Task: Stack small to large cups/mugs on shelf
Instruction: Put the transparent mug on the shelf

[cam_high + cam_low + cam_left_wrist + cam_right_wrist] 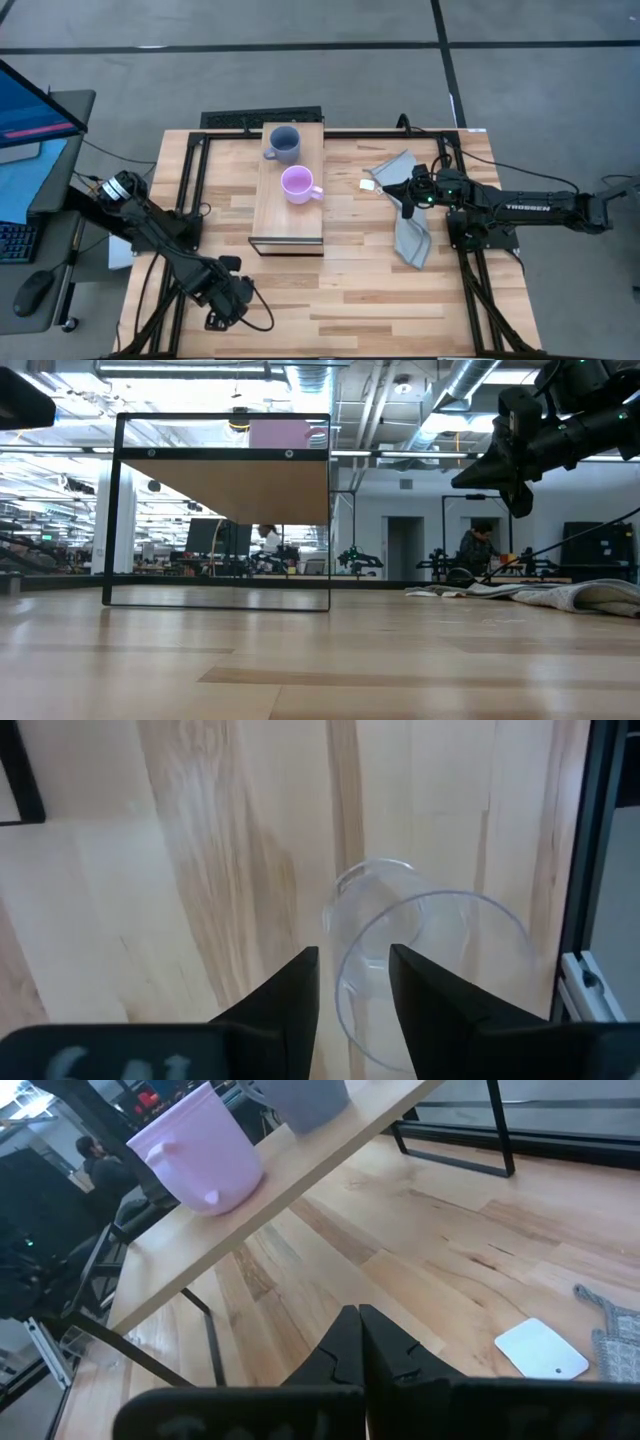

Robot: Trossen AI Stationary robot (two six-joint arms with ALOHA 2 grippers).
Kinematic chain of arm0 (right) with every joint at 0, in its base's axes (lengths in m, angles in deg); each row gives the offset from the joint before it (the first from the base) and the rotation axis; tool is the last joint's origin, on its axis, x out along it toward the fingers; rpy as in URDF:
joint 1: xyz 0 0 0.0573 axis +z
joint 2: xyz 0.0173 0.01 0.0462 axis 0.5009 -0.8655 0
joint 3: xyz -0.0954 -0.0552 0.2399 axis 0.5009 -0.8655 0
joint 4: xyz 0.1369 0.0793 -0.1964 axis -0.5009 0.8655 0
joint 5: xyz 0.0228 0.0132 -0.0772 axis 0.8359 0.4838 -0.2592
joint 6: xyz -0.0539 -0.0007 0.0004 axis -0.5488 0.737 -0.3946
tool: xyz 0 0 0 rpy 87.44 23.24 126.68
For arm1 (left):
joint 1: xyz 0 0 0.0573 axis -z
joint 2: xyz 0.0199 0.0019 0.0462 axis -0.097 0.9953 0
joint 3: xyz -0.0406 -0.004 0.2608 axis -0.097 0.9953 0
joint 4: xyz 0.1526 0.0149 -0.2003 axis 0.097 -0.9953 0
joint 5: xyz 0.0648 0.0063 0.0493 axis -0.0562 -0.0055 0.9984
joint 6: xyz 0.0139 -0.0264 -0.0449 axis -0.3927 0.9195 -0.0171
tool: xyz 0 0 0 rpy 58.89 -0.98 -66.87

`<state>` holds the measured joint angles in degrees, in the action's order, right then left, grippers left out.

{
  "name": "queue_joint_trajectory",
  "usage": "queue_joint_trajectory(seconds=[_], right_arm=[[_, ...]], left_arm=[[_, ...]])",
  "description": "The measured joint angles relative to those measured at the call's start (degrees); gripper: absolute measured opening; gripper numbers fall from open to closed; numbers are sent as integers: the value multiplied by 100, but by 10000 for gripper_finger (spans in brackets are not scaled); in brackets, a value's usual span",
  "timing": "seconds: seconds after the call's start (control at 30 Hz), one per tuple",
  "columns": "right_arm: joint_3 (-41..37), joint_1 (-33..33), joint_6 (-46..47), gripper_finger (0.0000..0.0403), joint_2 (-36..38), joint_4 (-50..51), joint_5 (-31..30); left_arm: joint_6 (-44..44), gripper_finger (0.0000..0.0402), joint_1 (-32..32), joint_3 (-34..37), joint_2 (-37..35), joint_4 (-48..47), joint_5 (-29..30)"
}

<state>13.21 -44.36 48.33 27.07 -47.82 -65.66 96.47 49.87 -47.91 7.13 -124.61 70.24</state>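
Item one: small clear cup [425,955], standing upright on the bench [400,300] at the near left corner, mouth turned toward the left claw [352,1005]. Its long axis runs straight up and down. One finger sits inside the rim and the other outside the wall, so we record the claw as straddling the rim; whether it is clamped firmly yet we cannot tell.

Item two: lilac mug [298,184], upright on the shelf [290,225], mid-length, open and empty.

Item three: grey-blue mug [283,143], upright on the shelf at the far end, just beyond the lilac mug.

Item four: right claw [361,1342], fingers pressed together on nothing, hanging over the grey cloth [412,238] on the right side of the bench.

Note: the cup lies well apart from the shelf, on the left arm's side. We judge the left arm the one to carry it, and the cup needs no turning upright before it goes into a mug.
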Motion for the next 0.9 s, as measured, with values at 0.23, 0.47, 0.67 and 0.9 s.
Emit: queue_joint_trajectory(seconds=[0.23, 0.47, 0.67, 0.9], right_arm=[[0, 0, 2, 6, 0, 0, 0], [0, 0, 2, 6, 0, 0, 0], [2, 0, 3, 6, 0, 0, 0], [0, 0, 4, 6, 0, -2, 0]], left_arm=[[-41, 114, 17, 141, -2, 48, 23], [56, 114, 17, 321, -4, 97, -42], [76, 114, 17, 321, -4, 105, -14], [274, 114, 17, 321, -4, 105, 243]])
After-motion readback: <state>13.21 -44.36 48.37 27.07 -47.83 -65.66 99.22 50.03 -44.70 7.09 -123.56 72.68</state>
